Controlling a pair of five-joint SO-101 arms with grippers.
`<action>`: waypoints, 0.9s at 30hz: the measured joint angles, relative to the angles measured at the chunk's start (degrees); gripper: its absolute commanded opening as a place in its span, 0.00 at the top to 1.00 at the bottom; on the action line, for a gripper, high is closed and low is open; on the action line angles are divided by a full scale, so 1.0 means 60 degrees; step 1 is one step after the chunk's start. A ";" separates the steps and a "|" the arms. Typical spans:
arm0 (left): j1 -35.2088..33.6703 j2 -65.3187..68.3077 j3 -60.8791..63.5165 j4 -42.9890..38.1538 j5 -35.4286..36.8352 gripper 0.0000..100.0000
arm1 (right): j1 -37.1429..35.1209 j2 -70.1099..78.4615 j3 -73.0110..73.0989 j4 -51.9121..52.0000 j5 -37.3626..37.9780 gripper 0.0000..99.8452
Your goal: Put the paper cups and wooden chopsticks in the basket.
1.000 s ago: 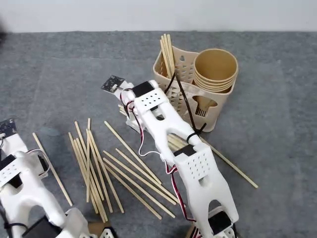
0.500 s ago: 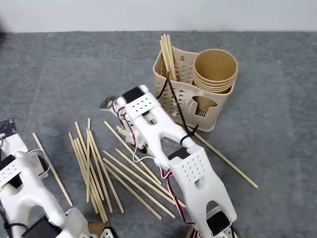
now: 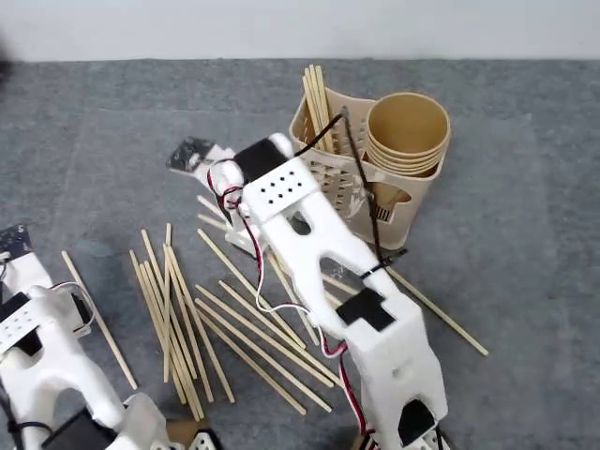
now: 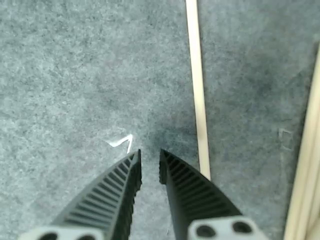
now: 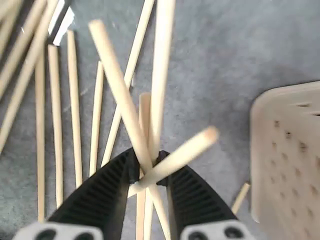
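**A:** The right gripper is clamped on a chopstick bundle. At least three sticks cross in the jaws and fan out past the tips.

**B:** And the basket?

**A:** It's in the upper middle of the high view. The paper cups are stacked in its right side, and a few standing chopsticks lean in the back left corner, poking well above the rim.

**B:** How tight is it around that rim?

**A:** The right arm has its wrist just beside the basket's left wall. In the right wrist view, a strip of grey mat separates the fanned sticks from the basket's pale corner.

**B:** What about the other side?

**A:** The left arm sits in the lower left corner. The left gripper hangs over the mat with its jaws parted by a sliver and nothing between them. A single chopstick lies just beside one fingertip.

**B:** What's on the floor between the arms?

**A:** Loose chopsticks are strewn across the lower middle. One long chopstick angles out from under the right arm toward the lower right.

**B:** And the room to move?

**A:** A broad stretch of mat runs from the basket to the right edge of the frame. Another stretch spreads across the upper left, up to the white wall.
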State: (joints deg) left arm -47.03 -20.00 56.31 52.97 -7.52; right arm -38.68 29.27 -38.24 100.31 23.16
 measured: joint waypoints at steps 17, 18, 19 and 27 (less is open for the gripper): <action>0.0000 0.0000 0.0000 0.0000 0.0000 0.93 | -0.0176 -0.3575 0.0000 -0.2344 -0.0161 0.99; 0.0000 0.0000 0.0000 0.0000 0.0000 0.93 | -0.0190 -0.3722 0.0000 -0.2593 -0.0249 0.99; 0.0000 0.0000 0.0000 0.0000 0.0000 0.93 | -0.0190 -0.3868 0.0000 -0.2813 -0.0337 0.99; 0.0000 0.0000 0.0000 0.0000 0.0000 0.93 | -0.0190 -0.4894 0.0000 -0.4337 -0.0454 0.99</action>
State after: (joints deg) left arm -47.03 -20.00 56.31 52.97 -7.52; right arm -39.82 -0.09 -38.24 74.29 20.44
